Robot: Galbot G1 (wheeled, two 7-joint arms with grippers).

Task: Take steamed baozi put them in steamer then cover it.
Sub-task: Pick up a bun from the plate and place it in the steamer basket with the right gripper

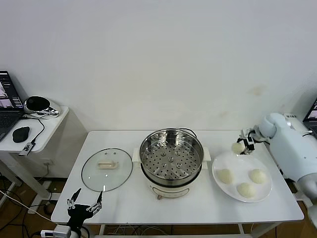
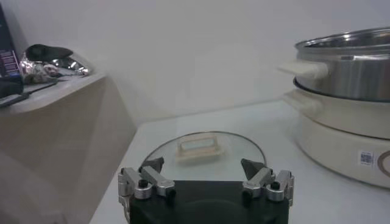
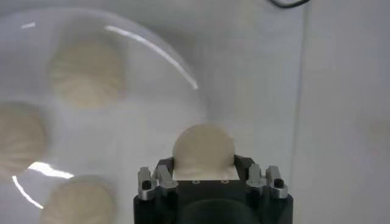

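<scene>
The right gripper (image 1: 241,145) is closed on one baozi (image 1: 237,147), lifted above the white plate (image 1: 220,163) at its 12 o'clock rim; three more buns (image 1: 246,189) lie on the plate. The left gripper (image 1: 85,202) hangs open at 6 o'clock of the cover (image 1: 107,169). The steamer (image 1: 171,156) stands uncovered mid-surface (image 1: 198,206). A plain white wall rises behind; a side desk (image 1: 47,134) carries a laptop (image 1: 6,111).

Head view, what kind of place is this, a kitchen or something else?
Probably a lab or office test setup, not a kitchen: a plain white table against a bare wall, a side desk with a laptop and mouse, and a steamer staged alone.
</scene>
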